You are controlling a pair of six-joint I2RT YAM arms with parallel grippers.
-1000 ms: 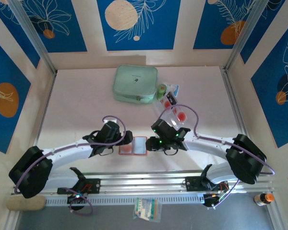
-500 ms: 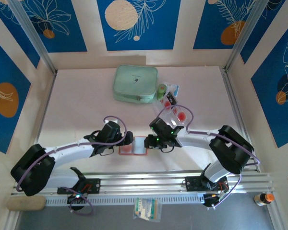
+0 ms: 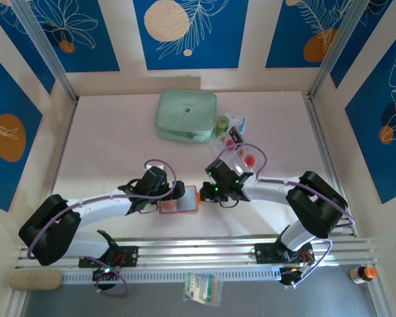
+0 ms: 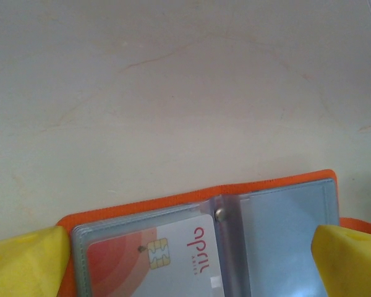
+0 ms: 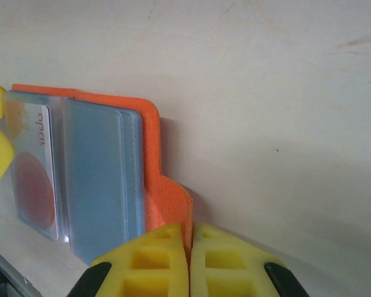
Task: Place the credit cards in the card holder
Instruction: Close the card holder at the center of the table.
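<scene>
**Pinning the open wallet by its snap tab**

Right end effector (image 5: pixel 188 247) is closed, with its yellow fingers pinching the snap tab of the small orange-red folding card holder (image 3: pixel 180 200). Left end effector (image 4: pixel 188 260) is wide open with one finger on each side of the holder and grips nothing. The holder lies open and flat on the pale worktop (image 3: pixel 105 145), near the front edge between the two arms. One pale card with a red circle and a chip (image 4: pixel 173 253) sits in the clear pocket of the left half. The right half's greyish pockets look empty. More pale cards with red circles (image 3: pixel 244 157) lie further back, just behind the right arm, to the right of the mint-green zip case (image 3: pixel 187 115).

Likely step: steadying the holder so the next card can go in. To do it well:
- hold the tab low against the worktop, since lifting would fold the right half over the pockets
- avoid pulling sideways or the holder slides
- bring the left fingers down outside the pocket edges, not onto the plastic

Orientation: the holder's long axis runs left to right across the worktop and its spine runs front to back. The tab points right, toward the right arm. The inserted card's long side seems to lie parallel to the spine.
</scene>
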